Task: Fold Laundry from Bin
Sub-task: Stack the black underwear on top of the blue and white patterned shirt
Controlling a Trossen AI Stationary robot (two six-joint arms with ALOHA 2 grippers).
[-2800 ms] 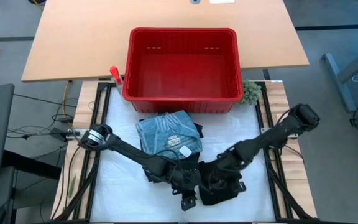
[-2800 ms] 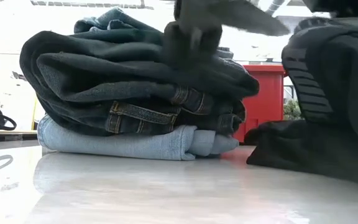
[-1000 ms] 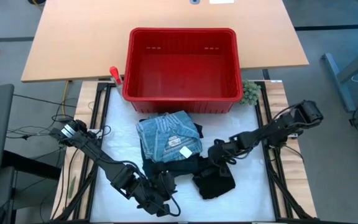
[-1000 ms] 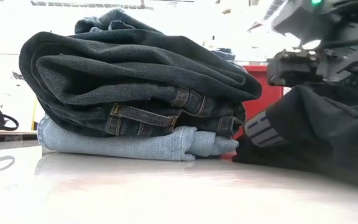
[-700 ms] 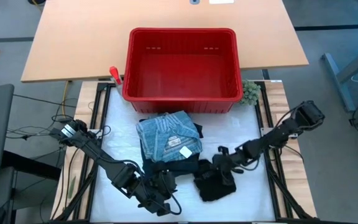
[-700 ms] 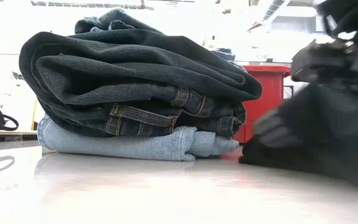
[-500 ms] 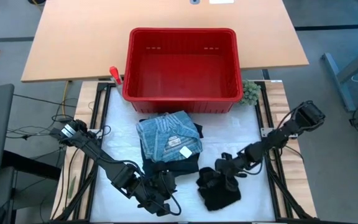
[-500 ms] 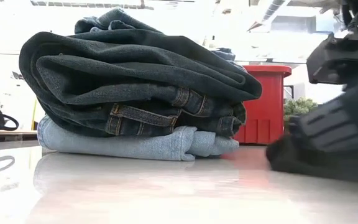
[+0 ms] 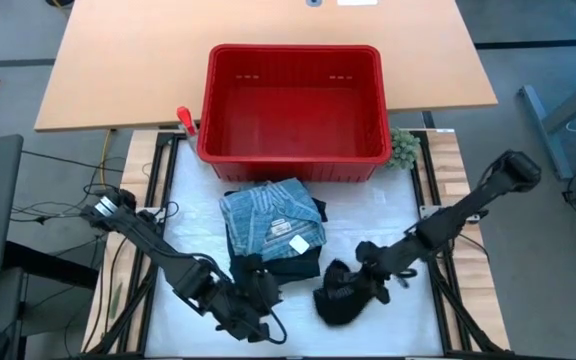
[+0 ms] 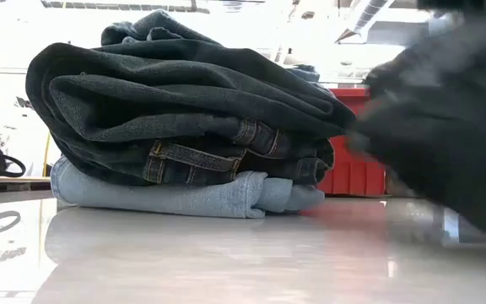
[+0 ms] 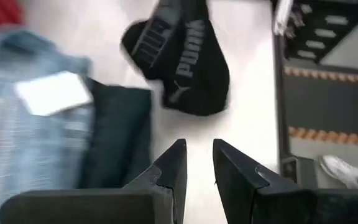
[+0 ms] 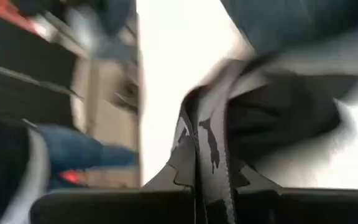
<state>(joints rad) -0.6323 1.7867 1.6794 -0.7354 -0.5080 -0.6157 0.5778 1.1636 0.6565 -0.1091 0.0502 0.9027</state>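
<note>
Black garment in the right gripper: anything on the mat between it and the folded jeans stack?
Nothing visible. The right gripper is shut on the black garment, and only bare white mat separates it from the folded jeans stack.

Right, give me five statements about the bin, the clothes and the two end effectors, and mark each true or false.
1. The red bin holds no clothes. True.
2. The right end effector is shut on the black garment. True; the right wrist view shows the cloth pinched between its fingers.
3. The folded stack sits inside the bin. False; it lies on the white table surface, in front of the bin.
4. The left end effector grips the denim. False; in the left wrist view its fingers stand slightly apart with nothing between them.
5. The black garment lies on top of the stack. False; it is beside the stack, apart from it.
</note>
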